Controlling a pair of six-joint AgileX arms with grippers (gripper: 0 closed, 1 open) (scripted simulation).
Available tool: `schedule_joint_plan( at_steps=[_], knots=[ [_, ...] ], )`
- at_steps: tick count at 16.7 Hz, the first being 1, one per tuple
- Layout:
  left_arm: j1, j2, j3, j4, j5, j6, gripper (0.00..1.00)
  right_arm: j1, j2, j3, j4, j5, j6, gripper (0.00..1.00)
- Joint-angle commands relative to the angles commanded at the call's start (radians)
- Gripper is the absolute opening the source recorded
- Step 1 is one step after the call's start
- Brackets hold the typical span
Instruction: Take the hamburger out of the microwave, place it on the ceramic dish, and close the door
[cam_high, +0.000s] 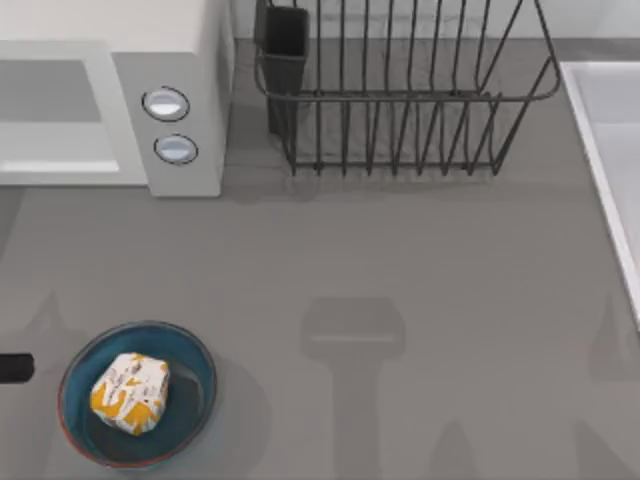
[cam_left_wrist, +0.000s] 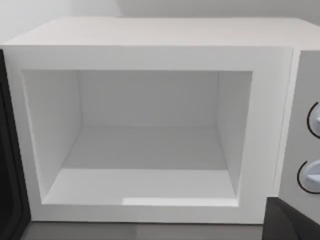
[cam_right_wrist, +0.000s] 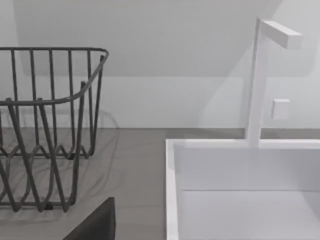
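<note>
The hamburger (cam_high: 130, 394), a white wrapped lump with orange patches, lies inside the ceramic dish (cam_high: 195, 355), a teal bowl at the table's front left. The microwave (cam_high: 185, 60) stands at the back left with two round knobs (cam_high: 165, 103). Its cavity (cam_left_wrist: 145, 145) is open and holds nothing, and the door's dark edge (cam_left_wrist: 10, 165) shows swung out beside it. A dark part of my left arm (cam_high: 15, 368) pokes in at the table's left edge, just left of the dish. A piece of my left gripper (cam_left_wrist: 292, 222) faces the cavity. A dark piece of my right gripper (cam_right_wrist: 95, 225) shows near the sink.
A dark wire dish rack (cam_high: 400, 100) with a black cup holder (cam_high: 283, 50) stands at the back middle. A white sink (cam_high: 610, 150) runs along the right side, with its tap (cam_right_wrist: 257, 80) behind it. Bare grey tabletop (cam_high: 400, 300) spreads across the middle and front.
</note>
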Motion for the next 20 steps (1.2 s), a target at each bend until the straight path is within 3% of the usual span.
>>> schedule_joint_plan(
  at_steps=[6, 12, 20],
  knots=[
    [-0.11, 0.083, -0.033, 0.119, -0.11, 0.001, 0.0, 0.0, 0.0, 0.0, 0.0, 0.0, 0.0, 1.0],
    [-0.11, 0.121, -0.035, 0.158, -0.11, 0.001, 0.0, 0.0, 0.0, 0.0, 0.0, 0.0, 0.0, 1.0],
    [-0.105, 0.428, -0.058, 0.494, -0.104, 0.006, 0.0, 0.0, 0.0, 0.0, 0.0, 0.0, 0.0, 1.0]
  ],
)
